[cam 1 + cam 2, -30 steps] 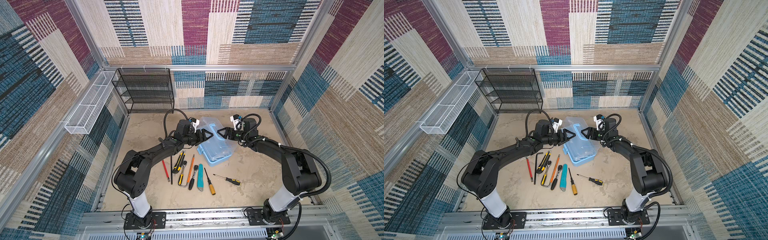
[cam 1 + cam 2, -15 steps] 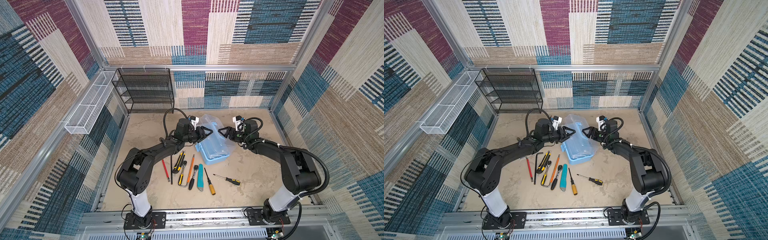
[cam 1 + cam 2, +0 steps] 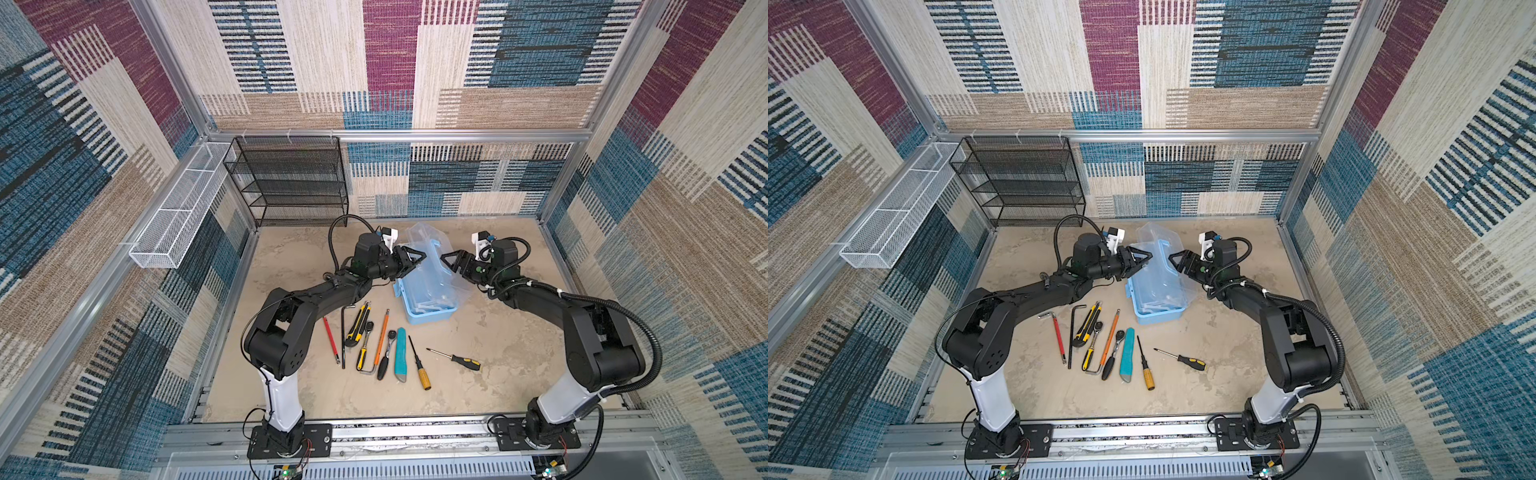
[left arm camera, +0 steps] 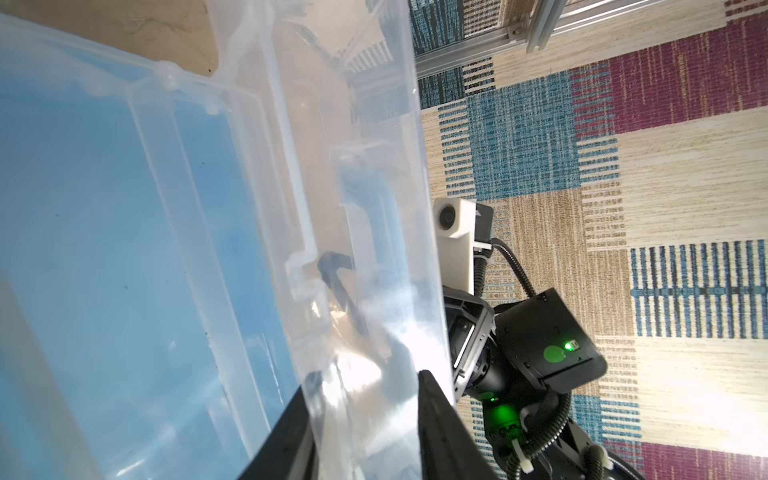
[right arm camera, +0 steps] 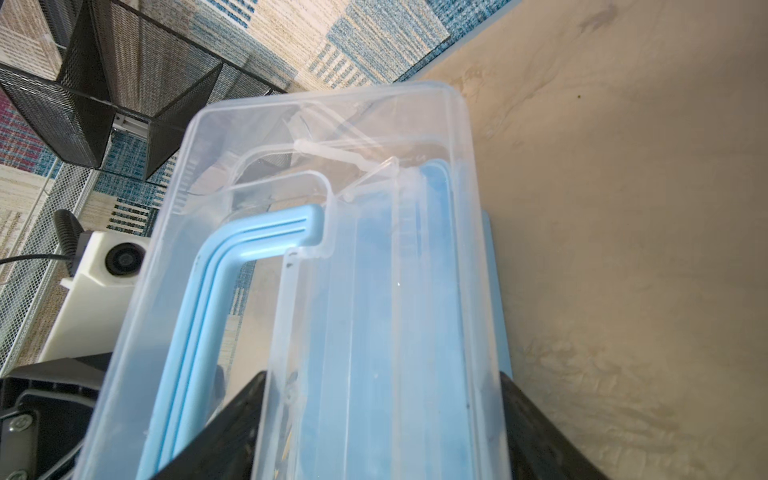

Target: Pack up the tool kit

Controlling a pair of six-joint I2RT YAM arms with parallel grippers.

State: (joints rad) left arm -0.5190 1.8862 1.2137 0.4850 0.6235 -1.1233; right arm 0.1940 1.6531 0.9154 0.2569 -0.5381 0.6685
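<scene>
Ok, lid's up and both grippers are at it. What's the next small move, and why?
Probably close the left gripper fully on the clear lid: in the left wrist view its rim sits between the fingers, contact unclear. The right gripper straddles the lid too, and the tools lie unpacked on the table, so the lid should stay raised.

Beige tabletop (image 3: pixel 498 353): toolbox (image 3: pixel 428 311), perhaps ten tools (image 3: pixel 400 353)
</scene>
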